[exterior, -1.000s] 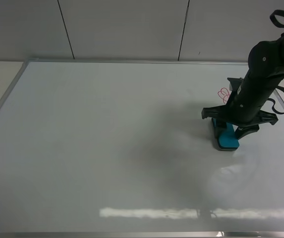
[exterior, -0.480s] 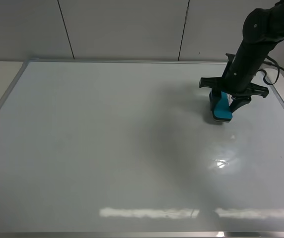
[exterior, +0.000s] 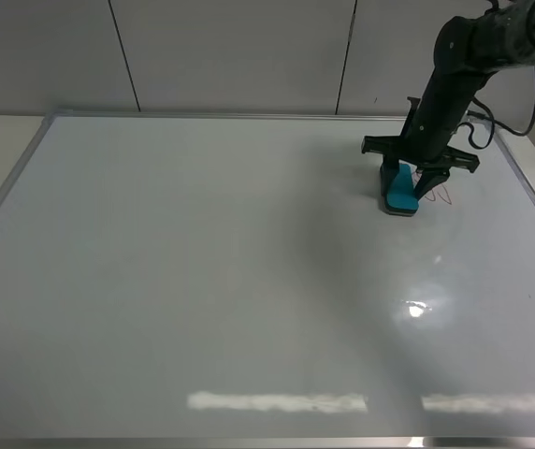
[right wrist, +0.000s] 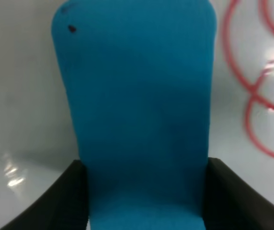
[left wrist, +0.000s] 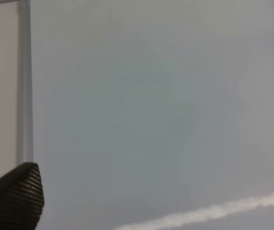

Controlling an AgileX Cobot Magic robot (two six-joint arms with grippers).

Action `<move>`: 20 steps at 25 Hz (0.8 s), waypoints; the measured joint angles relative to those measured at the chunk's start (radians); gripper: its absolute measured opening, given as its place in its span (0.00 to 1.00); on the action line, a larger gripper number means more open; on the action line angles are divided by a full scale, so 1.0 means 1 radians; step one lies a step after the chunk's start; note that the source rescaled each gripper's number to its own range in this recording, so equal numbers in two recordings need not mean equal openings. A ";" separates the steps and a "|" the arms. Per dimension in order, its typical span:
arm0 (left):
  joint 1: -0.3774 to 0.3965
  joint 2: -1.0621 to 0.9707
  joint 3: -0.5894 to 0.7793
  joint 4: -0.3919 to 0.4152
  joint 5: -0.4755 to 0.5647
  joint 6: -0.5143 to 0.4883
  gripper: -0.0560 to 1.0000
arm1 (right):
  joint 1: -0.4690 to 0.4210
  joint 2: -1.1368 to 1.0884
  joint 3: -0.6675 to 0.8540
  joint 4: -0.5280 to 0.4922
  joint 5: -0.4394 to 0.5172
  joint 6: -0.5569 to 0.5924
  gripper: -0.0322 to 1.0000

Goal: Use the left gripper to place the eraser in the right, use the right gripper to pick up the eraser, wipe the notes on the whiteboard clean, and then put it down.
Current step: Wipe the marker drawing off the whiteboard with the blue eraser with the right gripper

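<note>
The left gripper (left wrist: 149, 196) hangs over the whiteboard (exterior: 202, 281) near its silver frame (left wrist: 24, 81), jaws spread wide with nothing between them. Towards the board's far right, the eraser (exterior: 400, 192) stands flat on the white surface, clamped at its sides by the right gripper (exterior: 410, 180), whose jaws are closed tight against the teal block. The red notes (exterior: 443, 195) lie just beside the eraser, on its right, their loops uncovered.
</note>
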 joint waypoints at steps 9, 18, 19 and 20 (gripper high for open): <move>0.000 0.000 0.000 0.000 0.000 0.000 1.00 | -0.141 0.003 -0.004 -0.046 0.060 -0.023 0.08; 0.000 0.000 0.000 0.000 0.000 0.000 1.00 | -0.136 0.018 -0.028 -0.049 0.059 -0.035 0.08; 0.000 0.000 0.000 0.000 0.000 0.000 1.00 | -0.116 0.029 -0.041 -0.042 0.058 -0.044 0.08; 0.000 0.000 0.000 0.000 0.000 0.000 1.00 | -0.096 0.037 -0.061 -0.033 0.059 -0.049 0.08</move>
